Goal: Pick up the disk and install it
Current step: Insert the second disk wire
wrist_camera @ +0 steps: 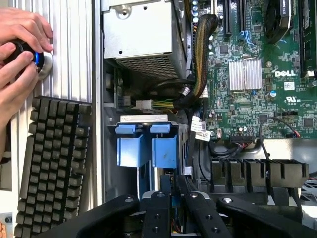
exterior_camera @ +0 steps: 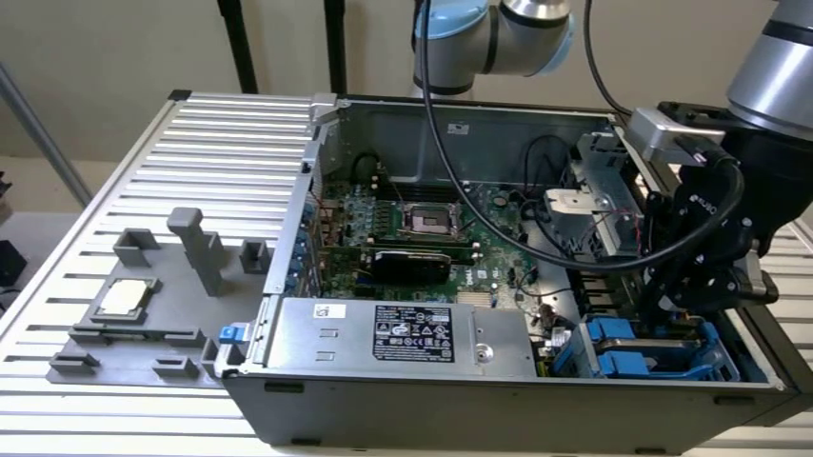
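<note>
Inspection finding: the black two-fingered gripper [wrist_camera: 173, 191] stands low in the drive-bay corner of the open grey steel computer case [exterior_camera: 508, 405]. Its fingers [wrist_camera: 161, 203] are drawn close together, leaving only a narrow slit, and something thin is most likely clamped between them.

Directly ahead of the fingertips, two blue plastic carrier fronts sit side by side in the bay. The thin thing held in the fingers is judged to be the disk [wrist_camera: 165, 148]. Its metal body and label cannot be made out, so the identification rests on the grip alone. Both fronts stand flush with each other, while the disk is most likely held in the gripper. In the exterior view the gripper [exterior_camera: 667, 319] hangs just above these blue parts.

Beyond the carriers lies the perforated silver power supply box [wrist_camera: 143, 34]; to the fingers' other side is the green motherboard [wrist_camera: 247, 99].

Outside the case wall, a black keyboard [wrist_camera: 49, 163] rests on the ribbed aluminium table [wrist_camera: 74, 49]. A person's hand [wrist_camera: 20, 29] grips a black knob with a blue ring [wrist_camera: 29, 55], probably steering the arm.
</note>
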Tool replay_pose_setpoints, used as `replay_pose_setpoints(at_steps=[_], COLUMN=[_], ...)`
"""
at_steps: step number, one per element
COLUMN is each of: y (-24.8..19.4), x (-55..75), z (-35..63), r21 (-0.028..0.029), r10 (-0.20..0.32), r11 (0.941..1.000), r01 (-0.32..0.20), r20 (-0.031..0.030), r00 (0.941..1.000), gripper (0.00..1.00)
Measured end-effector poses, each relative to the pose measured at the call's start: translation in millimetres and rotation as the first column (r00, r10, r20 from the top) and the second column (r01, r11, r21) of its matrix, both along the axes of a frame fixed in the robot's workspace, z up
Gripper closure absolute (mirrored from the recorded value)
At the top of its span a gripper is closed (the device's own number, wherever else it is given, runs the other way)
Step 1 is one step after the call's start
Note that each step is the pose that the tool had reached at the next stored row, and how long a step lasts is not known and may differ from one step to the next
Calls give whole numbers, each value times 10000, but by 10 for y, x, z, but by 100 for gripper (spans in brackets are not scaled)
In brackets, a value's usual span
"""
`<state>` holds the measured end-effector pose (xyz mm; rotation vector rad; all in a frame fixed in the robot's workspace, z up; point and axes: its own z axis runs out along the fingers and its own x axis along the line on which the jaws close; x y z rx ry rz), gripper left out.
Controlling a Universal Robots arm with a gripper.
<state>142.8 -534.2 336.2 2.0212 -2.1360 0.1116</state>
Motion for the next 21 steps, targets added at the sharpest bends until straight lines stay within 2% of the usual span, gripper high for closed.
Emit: replay_pose_setpoints(at_steps=[5,8,11,12,13,15,17,18,21], y=[-2,-2,-8,-15,-22,-42,-73,-92,-153], x=[-1,0,1,1,2,2,3,4,13], z=[18,95,118,119,116,110,106,105,103], r21=[46,47,91,149,236,450,642,706,826], r10=[2,4,21,29,35,38,38,37,38], r11=[10000,10000,10000,9999,9997,9990,9979,9975,9966], r01=[-2,-4,-21,-29,-35,-38,-38,-37,-36], r20=[-1,0,0,0,1,1,2,1,-19], r00=[10000,10000,10000,10000,10000,10000,10000,10000,10000], gripper=[83,83,83,83,83,83,83,83,83])
